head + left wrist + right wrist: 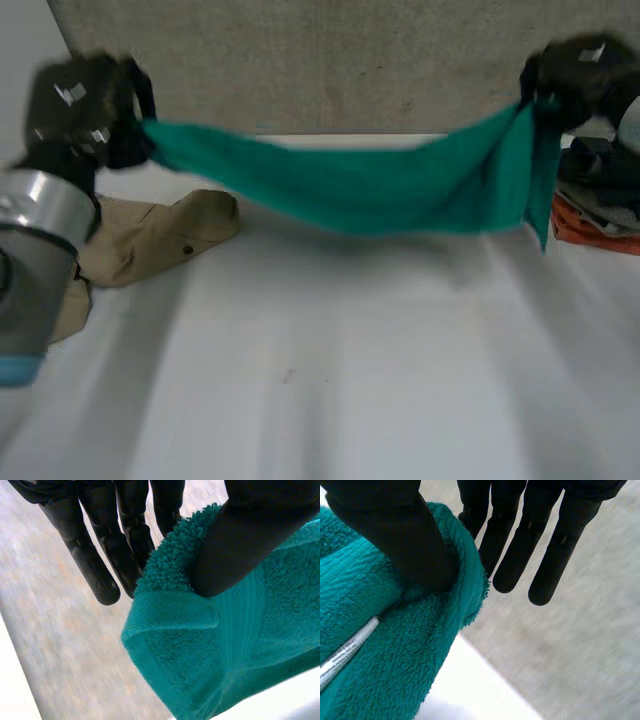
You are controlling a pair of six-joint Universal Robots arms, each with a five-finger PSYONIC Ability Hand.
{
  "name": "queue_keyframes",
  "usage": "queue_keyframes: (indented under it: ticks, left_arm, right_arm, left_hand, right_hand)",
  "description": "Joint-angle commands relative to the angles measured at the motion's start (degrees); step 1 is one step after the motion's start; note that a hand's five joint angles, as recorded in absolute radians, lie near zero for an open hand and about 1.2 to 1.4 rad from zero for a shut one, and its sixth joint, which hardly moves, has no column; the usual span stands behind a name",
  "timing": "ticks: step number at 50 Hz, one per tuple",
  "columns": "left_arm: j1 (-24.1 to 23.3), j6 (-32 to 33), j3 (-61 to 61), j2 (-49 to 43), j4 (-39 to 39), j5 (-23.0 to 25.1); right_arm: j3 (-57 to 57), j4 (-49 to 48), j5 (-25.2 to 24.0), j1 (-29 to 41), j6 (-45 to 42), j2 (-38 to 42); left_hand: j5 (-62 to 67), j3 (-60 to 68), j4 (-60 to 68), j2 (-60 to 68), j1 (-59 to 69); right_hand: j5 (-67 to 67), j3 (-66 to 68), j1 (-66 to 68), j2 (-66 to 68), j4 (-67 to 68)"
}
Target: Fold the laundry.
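A green towel [360,185] hangs stretched in the air above the white table [330,370], sagging in the middle. My left hand [85,105] holds its left end and my right hand [580,75] its right end, both raised near the back wall. In the left wrist view the thumb [240,540] presses the green towel [220,650] against the fingers [125,535], pinching its corner. In the right wrist view the thumb [405,540] pinches the green towel [385,655] against the fingers [490,525]; a white label [345,652] shows on the cloth.
A beige garment [150,240] lies crumpled at the table's left. At the right edge lies a pile of clothes, dark cloth [600,175] over orange cloth [590,230]. A grey wall [330,60] stands behind the table.
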Motion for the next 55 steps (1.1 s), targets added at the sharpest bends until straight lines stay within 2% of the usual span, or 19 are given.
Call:
queue_keyframes:
  ticks: [1,8,9,10,12,15,19,23,26,29,32,35,41,44,51,54,55]
  left_arm:
    - [-1.12,0.80,-4.17,-9.72,0.48,-0.06]
    - [-2.27,2.73,-3.30,-17.64,0.74,-1.37]
    - [-2.27,2.82,-3.03,-17.90,0.74,-1.55]
    - [-2.36,2.73,-2.77,-17.82,0.66,-1.99]
    - [-2.36,2.65,-2.59,-17.38,0.66,-2.43]
    - [-2.27,2.64,-2.41,-16.50,0.66,-2.78]
    - [-2.01,2.56,-2.68,-14.57,0.66,-2.96]
    - [-1.65,2.47,-3.20,-12.99,0.48,-2.87]
    - [-1.39,2.38,-3.99,-12.20,0.57,-2.69]
    - [-1.13,2.38,-4.35,-11.49,0.66,-2.52]
    - [-0.95,2.29,-4.52,-11.05,0.39,-2.43]
    - [-0.78,2.03,-4.70,-10.79,0.48,-2.34]
    - [-0.51,1.42,-4.70,-10.61,0.39,-2.60]
    - [-0.51,1.33,-4.79,-10.61,0.31,-2.60]
    - [-0.25,1.41,-5.40,-10.26,0.31,-2.69]
    - [-0.07,1.41,-5.84,-9.65,0.31,-2.69]
    - [0.02,1.50,-5.84,-9.47,0.22,-2.69]
  right_arm:
    - [2.57,3.73,2.58,2.08,-8.04,8.22]
    - [-1.28,2.77,10.05,4.01,-12.88,18.33]
    - [-1.99,2.42,10.93,4.10,-12.62,18.86]
    - [-2.69,1.20,12.50,4.36,-11.66,19.04]
    - [-2.61,-1.43,13.92,4.36,-9.29,18.43]
    - [-0.95,-3.47,14.28,4.19,-6.12,15.54]
    - [6.07,-3.30,12.96,3.75,-2.86,7.28]
    - [18.26,-1.90,12.17,3.57,-6.71,-3.95]
    - [24.70,-0.84,11.73,3.48,-10.75,-8.72]
    - [32.09,-0.14,10.59,3.31,-15.77,-11.81]
    - [37.54,-0.75,10.06,3.75,-17.18,-11.90]
    - [41.59,-6.27,8.83,4.36,-16.48,-9.62]
    - [45.90,-24.26,8.38,5.85,-15.95,-3.39]
    - [45.64,-30.00,8.91,6.47,-16.13,-0.66]
    - [41.87,-35.46,11.11,6.83,-16.66,5.59]
    - [40.72,-36.17,11.02,6.56,-15.87,6.12]
    - [40.63,-36.34,11.11,6.47,-15.52,5.95]
  left_hand:
    - [13.42,11.77,11.27,11.40,13.97]
    - [13.42,11.77,11.27,11.40,13.97]
    - [13.42,11.77,11.27,11.40,13.97]
    - [13.42,11.77,11.27,11.40,13.97]
    - [13.42,11.77,11.27,11.40,13.97]
    - [13.42,11.77,11.27,11.40,13.97]
    - [13.42,11.77,11.27,11.40,13.97]
    - [13.42,11.77,11.27,11.40,13.97]
    - [13.42,11.77,11.27,11.40,13.97]
    - [13.42,11.77,11.27,11.40,13.97]
    - [13.42,11.77,11.27,11.40,13.97]
    - [13.42,11.77,11.27,11.40,13.97]
    - [13.42,11.77,11.27,11.40,13.97]
    - [13.42,11.77,11.27,11.40,13.97]
    - [13.42,11.77,11.27,11.40,13.97]
    - [13.42,11.77,11.27,11.40,13.97]
    - [13.42,11.77,11.27,11.40,13.97]
  right_hand:
    - [13.32,11.95,16.85,13.02,11.30]
    - [12.63,11.26,16.17,12.33,10.61]
    - [-0.53,-1.90,3.00,-0.83,-2.55]
    - [-35.96,-37.34,-32.43,-36.26,-37.99]
    - [-56.68,-58.05,-53.15,-56.98,-58.70]
    - [-56.68,-58.05,-53.15,-56.98,-58.70]
    - [-56.68,-58.05,-53.15,-56.98,-58.70]
    - [-56.68,-58.05,-53.15,-56.98,-58.70]
    - [-56.35,-57.72,-52.82,-56.65,-58.37]
    - [-50.13,-51.50,-46.60,-50.43,-52.15]
    - [-46.59,-47.96,-43.06,-46.89,-48.61]
    - [-45.41,-46.78,-41.88,-45.71,-47.43]
    - [-43.24,-44.61,-39.70,-43.54,-45.26]
    - [-40.88,-42.25,-37.34,-41.18,-42.90]
    - [-18.88,-20.25,-15.34,-19.18,-20.90]
    - [13.21,11.84,16.74,12.91,11.19]
    - [13.32,11.95,16.85,13.02,11.30]
